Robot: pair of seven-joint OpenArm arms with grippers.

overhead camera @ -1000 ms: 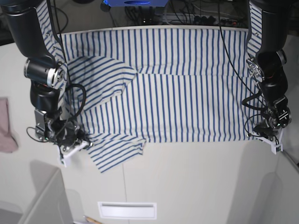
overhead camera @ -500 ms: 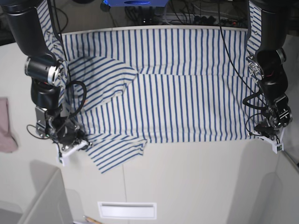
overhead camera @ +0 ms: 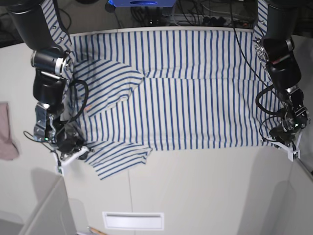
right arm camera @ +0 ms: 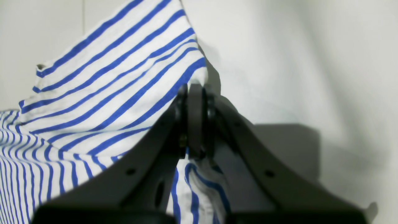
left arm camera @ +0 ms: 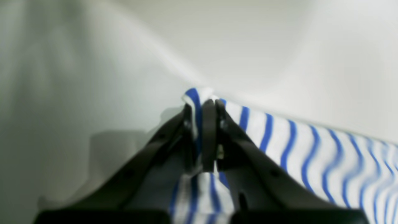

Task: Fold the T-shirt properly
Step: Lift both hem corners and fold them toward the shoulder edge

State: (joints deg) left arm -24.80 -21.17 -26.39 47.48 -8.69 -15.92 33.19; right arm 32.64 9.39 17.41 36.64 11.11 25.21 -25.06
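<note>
The white T-shirt [overhead camera: 186, 98] with thin blue stripes lies spread wide across the table, one sleeve folded over its upper left part. My right gripper [overhead camera: 73, 152] is low on the left of the base view, shut on the shirt's lower left edge; the right wrist view shows its black fingertips [right arm camera: 194, 91] pinching striped fabric [right arm camera: 108, 87]. Over on the right, my left gripper [overhead camera: 289, 146] is shut on the shirt's lower right corner. In the left wrist view its fingertips [left arm camera: 205, 107] clamp a fold of the cloth [left arm camera: 295, 146].
A pink cloth [overhead camera: 6, 132] lies at the left edge of the table. A white rectangular slot [overhead camera: 133, 220] sits near the front edge. Cables and a blue device [overhead camera: 142, 4] are behind the table's far edge.
Both arms have shifted slightly outward, each still gripping the shirt. The lower left flap of the shirt has slid a little to the left with the right gripper.
</note>
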